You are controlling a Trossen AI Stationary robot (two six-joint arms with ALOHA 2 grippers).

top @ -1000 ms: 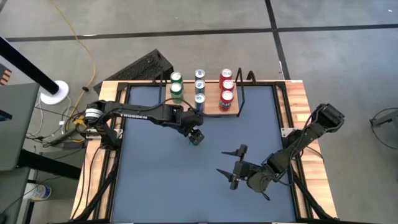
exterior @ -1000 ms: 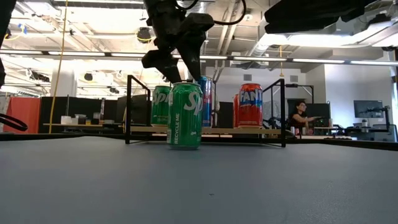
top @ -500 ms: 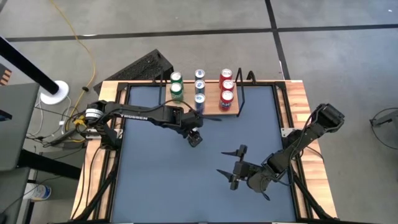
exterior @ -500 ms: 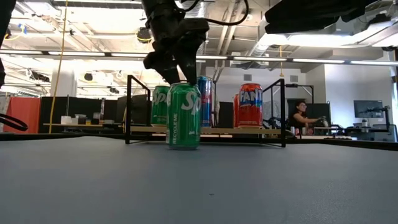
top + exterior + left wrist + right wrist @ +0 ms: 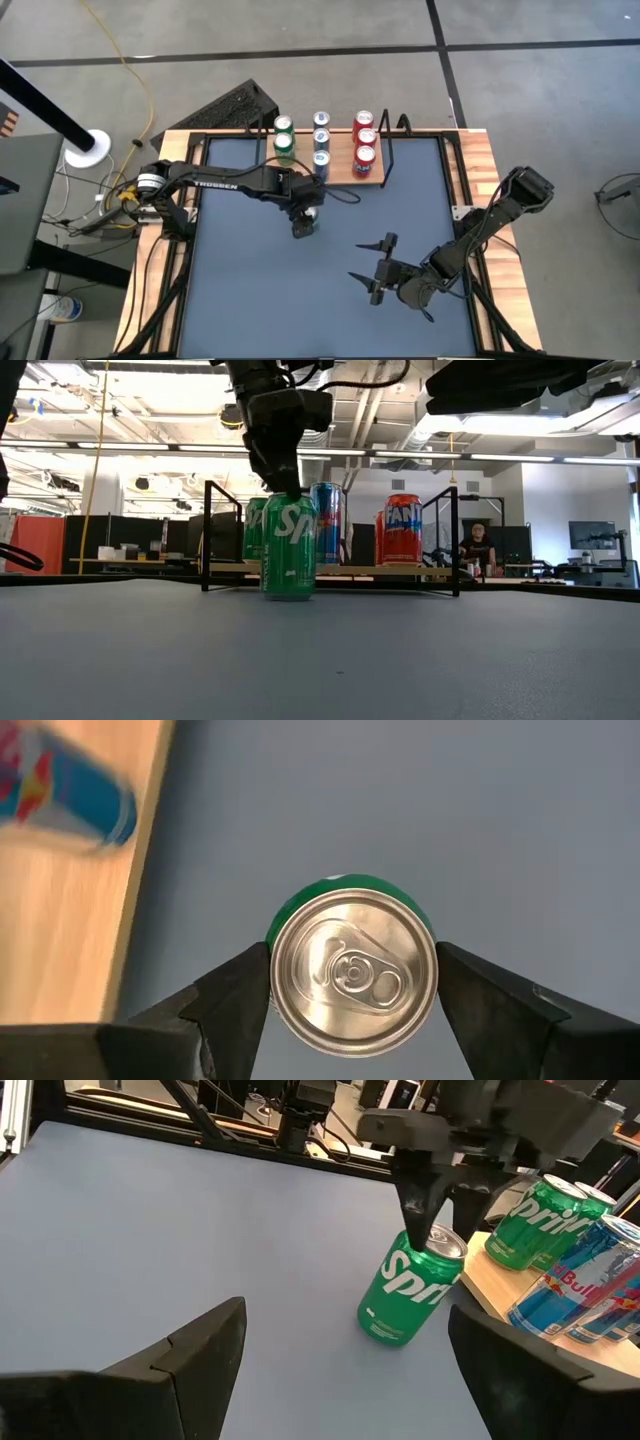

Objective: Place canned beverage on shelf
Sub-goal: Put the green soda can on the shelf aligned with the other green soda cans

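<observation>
Gripping a green can by its top rim, the left tool holds it upright on the bench just before the shelf; only the left wrist view shows its pull tab. Right tool waits, fingers apart.

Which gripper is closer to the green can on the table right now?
Left. The left gripper is right over the green can, fingers flanking its top. The right gripper waits farther along the table, open.
</observation>
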